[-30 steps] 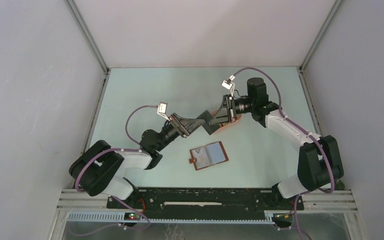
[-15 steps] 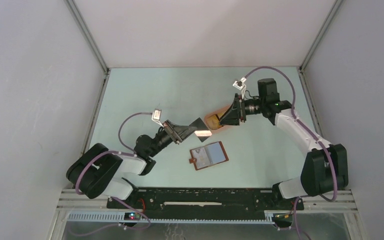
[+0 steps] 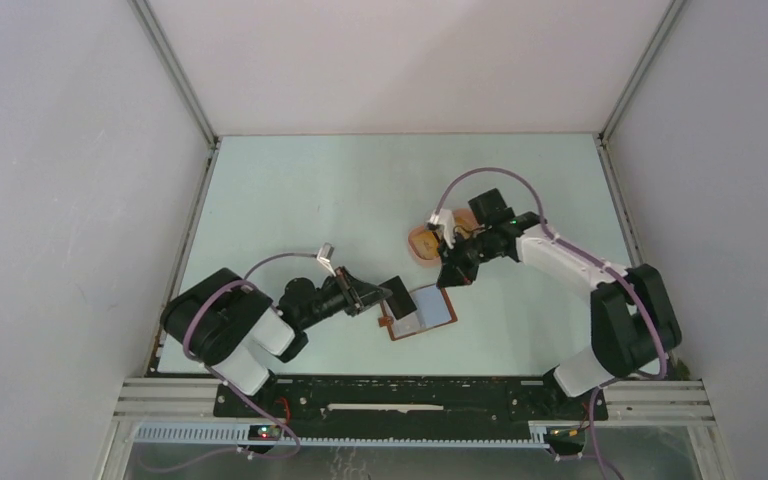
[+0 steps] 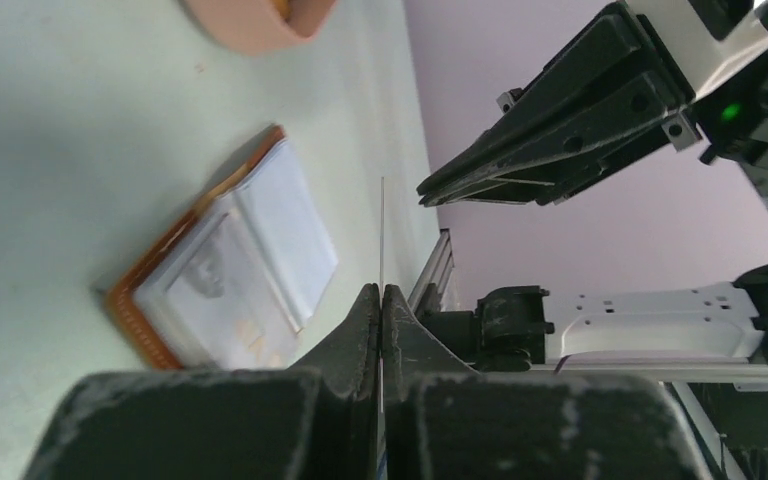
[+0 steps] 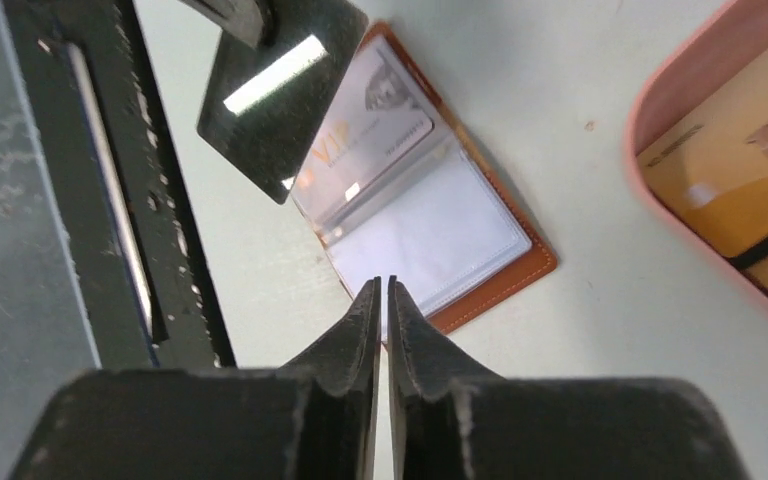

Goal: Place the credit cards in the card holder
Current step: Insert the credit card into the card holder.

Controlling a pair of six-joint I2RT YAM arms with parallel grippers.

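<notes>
The card holder (image 3: 422,309) lies open on the table, brown with clear pockets (image 5: 430,225), and a pale card (image 5: 365,140) sits in one pocket. My left gripper (image 3: 388,296) is shut on a dark credit card (image 3: 400,295), which hangs over the holder's left half. That dark card (image 5: 280,90) shows flat in the right wrist view and as a thin edge-on line (image 4: 382,230) in the left wrist view. My right gripper (image 3: 450,278) hovers over the holder's far right corner, its jaws (image 5: 383,285) a narrow slit apart with nothing between them. Yellow-tan credit cards (image 5: 740,170) lie in the tray.
A pink oval tray (image 3: 416,250) stands just beyond the card holder, close behind my right gripper; its rim (image 5: 660,100) shows in the right wrist view. The two grippers are close together, the right one (image 4: 560,150) facing the left one's tips.
My left gripper has carried the dark card away from the right gripper, down and nearer over the card holder. My right gripper let the card go, left the tray and came to the holder, jaws almost together.
</notes>
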